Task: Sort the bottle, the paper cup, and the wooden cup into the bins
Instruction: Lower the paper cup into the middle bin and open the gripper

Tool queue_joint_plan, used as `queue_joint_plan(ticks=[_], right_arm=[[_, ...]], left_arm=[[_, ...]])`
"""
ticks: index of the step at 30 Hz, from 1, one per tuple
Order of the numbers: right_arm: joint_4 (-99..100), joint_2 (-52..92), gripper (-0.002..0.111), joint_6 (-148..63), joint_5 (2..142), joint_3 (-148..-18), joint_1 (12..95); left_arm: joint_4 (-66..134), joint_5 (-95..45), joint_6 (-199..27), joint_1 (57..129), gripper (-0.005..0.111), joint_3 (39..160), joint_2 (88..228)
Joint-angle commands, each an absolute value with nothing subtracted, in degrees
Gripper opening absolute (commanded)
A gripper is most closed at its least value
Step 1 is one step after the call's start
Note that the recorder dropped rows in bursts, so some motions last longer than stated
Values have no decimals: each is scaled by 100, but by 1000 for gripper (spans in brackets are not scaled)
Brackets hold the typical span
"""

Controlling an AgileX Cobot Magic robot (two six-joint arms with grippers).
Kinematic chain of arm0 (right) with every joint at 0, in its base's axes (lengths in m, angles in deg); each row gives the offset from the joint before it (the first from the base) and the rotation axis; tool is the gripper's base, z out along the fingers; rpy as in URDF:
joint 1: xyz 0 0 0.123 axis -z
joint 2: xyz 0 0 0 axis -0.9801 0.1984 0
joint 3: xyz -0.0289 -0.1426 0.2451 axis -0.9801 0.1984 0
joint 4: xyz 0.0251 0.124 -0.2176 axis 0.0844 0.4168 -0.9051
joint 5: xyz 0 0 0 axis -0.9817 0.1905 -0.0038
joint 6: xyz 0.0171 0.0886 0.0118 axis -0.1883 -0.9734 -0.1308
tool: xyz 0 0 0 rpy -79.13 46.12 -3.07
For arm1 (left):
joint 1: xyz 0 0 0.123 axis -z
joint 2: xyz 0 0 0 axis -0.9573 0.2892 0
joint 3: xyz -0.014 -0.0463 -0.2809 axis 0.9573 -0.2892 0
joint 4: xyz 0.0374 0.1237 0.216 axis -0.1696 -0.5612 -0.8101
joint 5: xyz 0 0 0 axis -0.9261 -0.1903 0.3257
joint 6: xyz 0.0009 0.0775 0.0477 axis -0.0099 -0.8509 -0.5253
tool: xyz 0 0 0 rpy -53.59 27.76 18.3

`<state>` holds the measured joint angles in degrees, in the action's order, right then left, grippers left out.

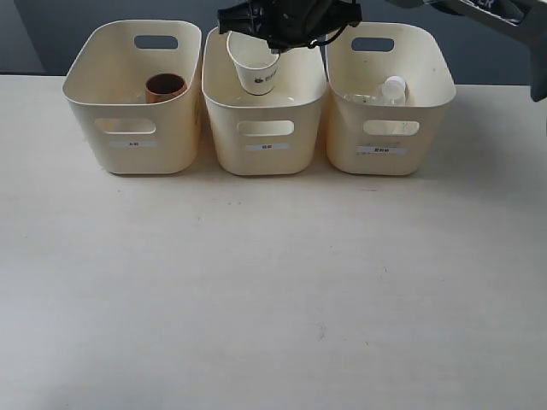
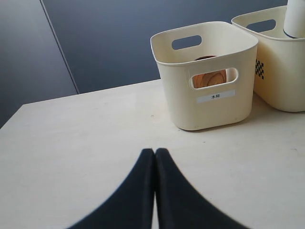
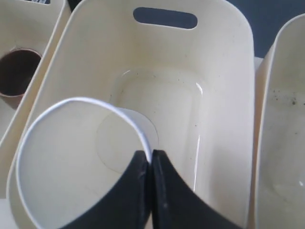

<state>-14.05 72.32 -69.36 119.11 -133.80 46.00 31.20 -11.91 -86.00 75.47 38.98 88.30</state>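
Note:
Three cream bins stand in a row at the table's back. My right gripper [image 1: 275, 49] is shut on the rim of the white paper cup [image 1: 255, 67], holding it tilted over the middle bin [image 1: 265, 128]. In the right wrist view the cup [image 3: 71, 157] hangs above that bin's floor [image 3: 162, 100], its rim pinched by my right gripper [image 3: 151, 155]. The wooden cup [image 1: 165, 87] sits in the left bin [image 1: 132, 128]. The clear bottle [image 1: 389, 90] lies in the right bin [image 1: 389, 128]. My left gripper [image 2: 155, 152] is shut and empty, low over the table before the left bin [image 2: 209, 100].
A dark wall runs behind the bins. The pale tabletop [image 1: 273, 290] stretches in front of them. The bins stand close together, their sides nearly touching.

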Motion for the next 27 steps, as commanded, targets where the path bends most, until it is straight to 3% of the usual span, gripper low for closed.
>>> queue_joint_plan(ticks=[1,8,16,27], right_arm=[[-1550,7197,-1,-6992,11690,-13405,4667],[-1554,7197,3,-6951,11688,-13405,4667],[-1554,7197,59,-6967,11775,-13405,4667],[-1628,7197,61,-6975,12212,-13405,4667]], left_arm=[[3115,-1195,-8589,7566,0,3891,8802],[3115,-1195,-8589,7566,0,3891,8802],[3115,-1195,-8589,7566,0,3891,8802],[3115,-1195,-8589,7566,0,3891,8802]])
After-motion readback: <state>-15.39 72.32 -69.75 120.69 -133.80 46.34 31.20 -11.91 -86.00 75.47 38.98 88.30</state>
